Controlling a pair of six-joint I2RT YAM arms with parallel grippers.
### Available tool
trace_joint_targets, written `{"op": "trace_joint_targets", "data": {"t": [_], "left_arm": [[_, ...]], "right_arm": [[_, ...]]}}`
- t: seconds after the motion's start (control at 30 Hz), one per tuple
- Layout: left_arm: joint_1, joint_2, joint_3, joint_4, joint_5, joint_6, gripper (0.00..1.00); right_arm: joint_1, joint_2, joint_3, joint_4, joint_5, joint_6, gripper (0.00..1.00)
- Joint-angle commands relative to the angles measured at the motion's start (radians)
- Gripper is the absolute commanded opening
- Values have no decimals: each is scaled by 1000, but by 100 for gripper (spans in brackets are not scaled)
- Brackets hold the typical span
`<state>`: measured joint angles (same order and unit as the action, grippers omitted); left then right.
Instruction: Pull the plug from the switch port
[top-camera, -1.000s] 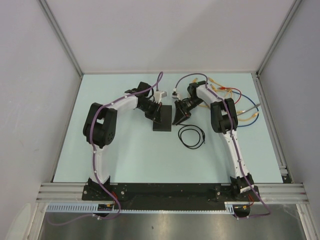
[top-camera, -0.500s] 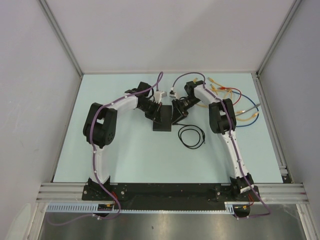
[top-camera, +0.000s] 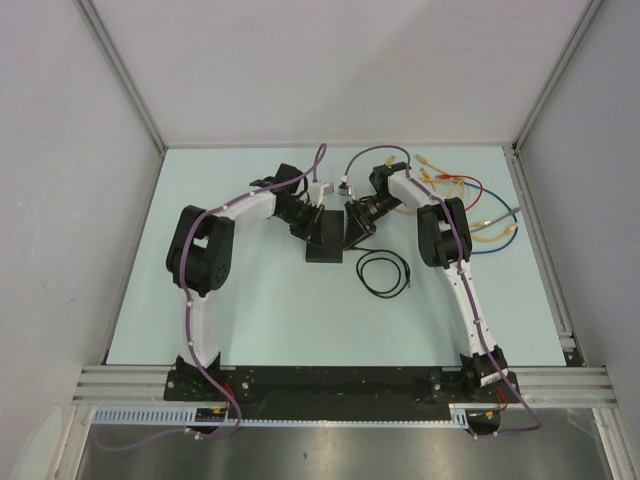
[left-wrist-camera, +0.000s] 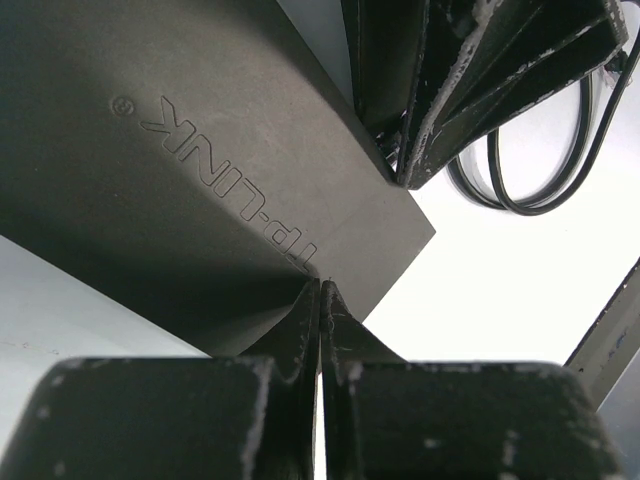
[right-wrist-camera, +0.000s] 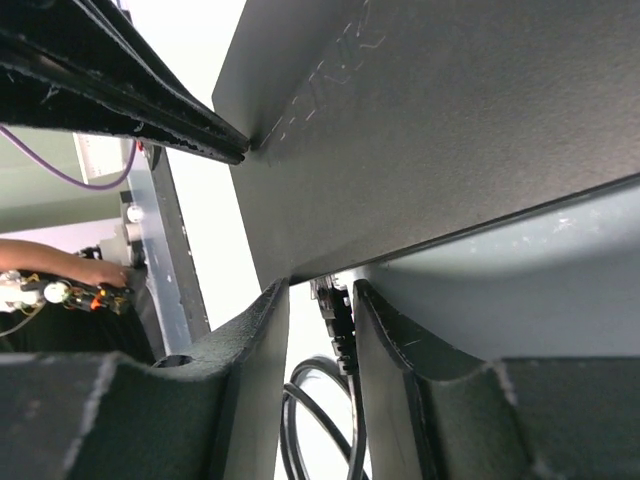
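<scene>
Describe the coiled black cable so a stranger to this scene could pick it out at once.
On the pale blue table, find the flat black switch near its middle. The coiled black cable lies just off its near right corner. Unlike the yellow, red and blue wires farther right, it is all black and wound into a neat ring.

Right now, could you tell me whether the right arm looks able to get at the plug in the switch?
Probably yes: the plug sits between the right gripper's open fingers at the switch's edge, nothing blocking it.
</scene>
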<state>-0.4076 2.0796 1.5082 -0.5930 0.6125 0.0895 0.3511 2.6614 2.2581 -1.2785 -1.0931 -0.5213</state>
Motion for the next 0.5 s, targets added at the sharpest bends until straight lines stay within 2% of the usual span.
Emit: {"op": "trace_joint_targets", "data": {"t": [0.0,0.17,0.3,0.47], "left_arm": [[-10,28,3,-21,-60,39,0],[-10,31,4,-22,-60,39,0],[-10,34,4,-21,-60,42,0],[-10,40,7,-18,-56,38,1]], "right_arm": [[3,49,17,-53,48,-109,34],[2,55,21,-55,48,-114,25],[3,52,18,-48,64,-108,12],[-1,42,-8,-51,137,-118,7]]}}
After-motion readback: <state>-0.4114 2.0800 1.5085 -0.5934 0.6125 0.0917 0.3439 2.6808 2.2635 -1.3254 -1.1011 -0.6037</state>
